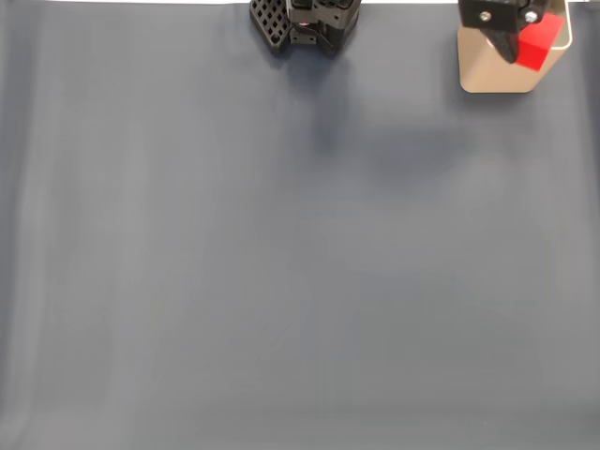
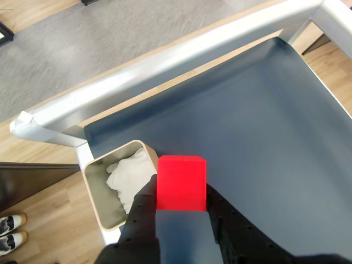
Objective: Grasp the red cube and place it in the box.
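I see the red cube point(image 2: 181, 183) clamped between my two black fingers point(image 2: 142, 204), which grip it from either side in the wrist view; the gripper point(image 2: 181, 206) holds it up off the dark grey tabletop point(image 2: 264, 143). In that view the cube hangs just to the right of the box point(image 2: 94, 193), its left edge about level with the box's near right wall, so I cannot tell whether it is over the mouth or just outside it. The box is beige, with a rounded-square mouth, and something crumpled and white point(image 2: 127, 177) lies inside it.

In the fixed view the gripper point(image 1: 514, 37) sits at the top right, with the red cube point(image 1: 539, 42) showing against the box point(image 1: 497, 70), overlapping its upper right part. The box stands near the tabletop's point(image 1: 281, 281) far edge. The arm's black base point(image 1: 305, 23) is cut off by the top edge of that view.

I can read no writing or brand on anything. In the wrist view a silver metal rail point(image 2: 181, 60) runs along the tabletop's edge, with wooden floor point(image 2: 44, 220) beyond, and a pair of shoes point(image 2: 11, 231) is partly cut off at the lower left.
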